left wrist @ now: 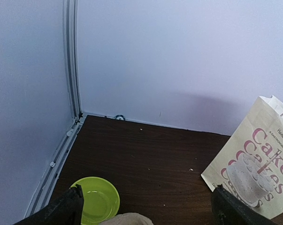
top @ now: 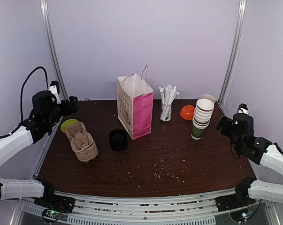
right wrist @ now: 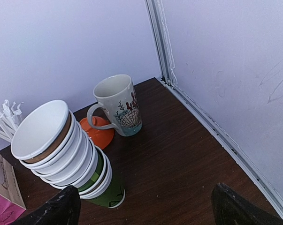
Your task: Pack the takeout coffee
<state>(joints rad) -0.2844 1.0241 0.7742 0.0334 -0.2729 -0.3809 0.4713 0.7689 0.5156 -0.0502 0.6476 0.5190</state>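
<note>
**A:** Where are the black lids?

**B:** The small stack of black plastic lids stands upright on the dark brown wooden table (top: 179, 164). It is just beside the near left corner of the tall paper bag with a pink side and a cream front (top: 134, 107). The bag stands upright with its mouth open.

**A:** And what is on the other side of the lids?

**B:** To its left is a leaning stack of brown cardboard cup carriers (top: 82, 142), and behind them a round lime-green plate (left wrist: 96, 199).

**A:** How are the arms?

**B:** The left gripper (left wrist: 147, 208) hangs over the back left part of the table, near the plate. Its fingers are spread wide and hold nothing. The right gripper (right wrist: 146, 208) hangs at the right edge, also spread wide and empty, near the leaning stack of white-and-green paper cups (right wrist: 61, 150). Both are well apart from the lids.

**A:** What else is on the right?

**B:** A beige ceramic mug with a shell drawing (right wrist: 118, 105) stands just beside a small orange bowl (right wrist: 96, 131). Further left there is a glass jar of white wrapped straws (top: 167, 104).
</note>
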